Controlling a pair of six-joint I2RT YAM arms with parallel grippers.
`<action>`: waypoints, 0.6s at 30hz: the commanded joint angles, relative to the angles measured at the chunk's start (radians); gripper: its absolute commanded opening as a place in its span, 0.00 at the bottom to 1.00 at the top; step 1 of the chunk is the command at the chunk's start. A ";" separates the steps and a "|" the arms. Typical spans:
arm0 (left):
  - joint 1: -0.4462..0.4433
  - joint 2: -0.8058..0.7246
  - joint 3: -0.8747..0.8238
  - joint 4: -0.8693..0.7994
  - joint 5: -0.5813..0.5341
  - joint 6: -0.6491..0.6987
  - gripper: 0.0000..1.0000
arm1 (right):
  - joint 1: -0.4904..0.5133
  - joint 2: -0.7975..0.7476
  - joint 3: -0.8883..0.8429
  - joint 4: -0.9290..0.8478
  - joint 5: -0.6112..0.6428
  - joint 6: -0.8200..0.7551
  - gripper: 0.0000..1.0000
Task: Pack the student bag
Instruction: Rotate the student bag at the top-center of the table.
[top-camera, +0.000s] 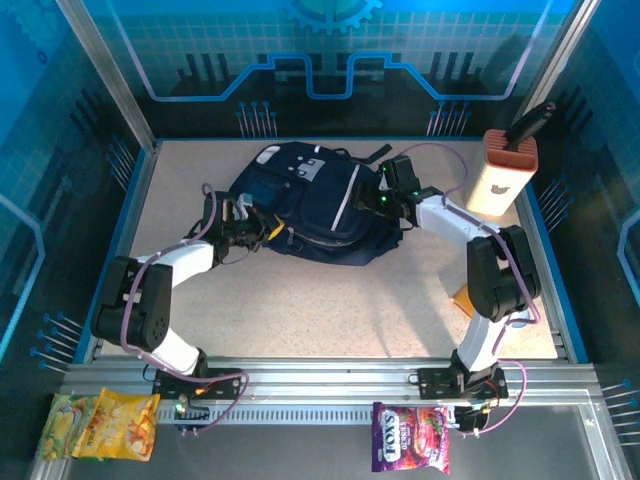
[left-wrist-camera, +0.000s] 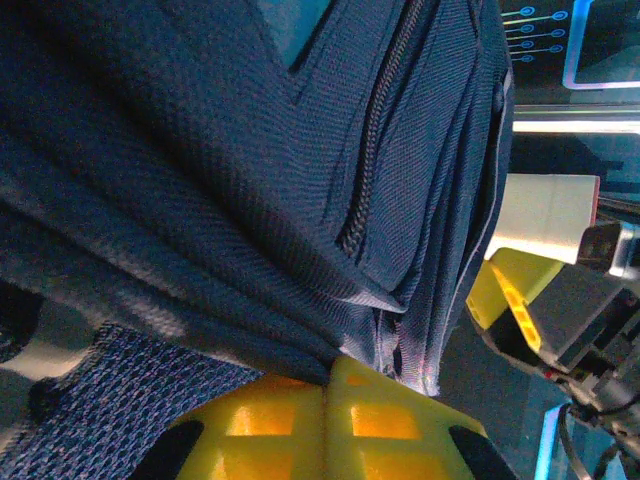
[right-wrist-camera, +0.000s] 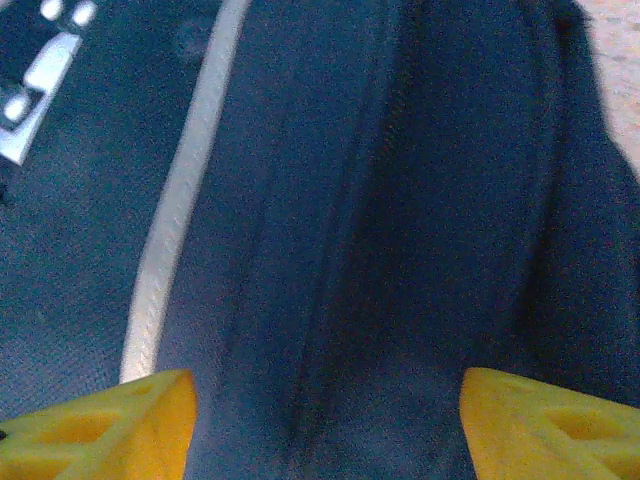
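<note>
Yellow fingertips (left-wrist-camera: 400, 425) of the left claw (left-wrist-camera: 328, 395) sit right at the lens, clenched together with a fold of navy fabric bunched into them, so it's grasping the student bag (left-wrist-camera: 200, 150).

From above, the student bag (top-camera: 310, 205) lies flat in the upper middle of the frame on the bench (top-camera: 330, 320). The left claw (top-camera: 268, 230) bites its left edge and the right claw (top-camera: 385, 195) is over its right side.

That right claw (right-wrist-camera: 325, 430) is released, fingers spread to the bottom corners of its own view. A zipper (right-wrist-camera: 330, 300) line runs up between them and a white stripe (right-wrist-camera: 170, 260) sits off to the left. Can't tell if it's touching the cloth.

My read: this is the get-it-open step. Next the right claw needs to drop onto the zipper and find the pull while the left keeps the fabric taut. Floppy cloth, easy to miss.

A white-and-orange container (top-camera: 497, 185) stands upper right, and snack packets (top-camera: 100, 425) wait along the bottom edge.
</note>
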 joint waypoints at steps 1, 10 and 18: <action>-0.009 -0.015 0.001 0.048 0.029 0.005 0.00 | 0.035 -0.143 -0.006 -0.099 0.148 -0.064 0.74; -0.009 -0.025 0.003 0.031 0.019 0.026 0.00 | 0.244 -0.229 -0.050 -0.134 0.157 0.003 0.71; -0.008 -0.028 0.010 0.023 0.026 0.033 0.00 | 0.470 -0.092 -0.077 0.120 0.151 0.214 0.62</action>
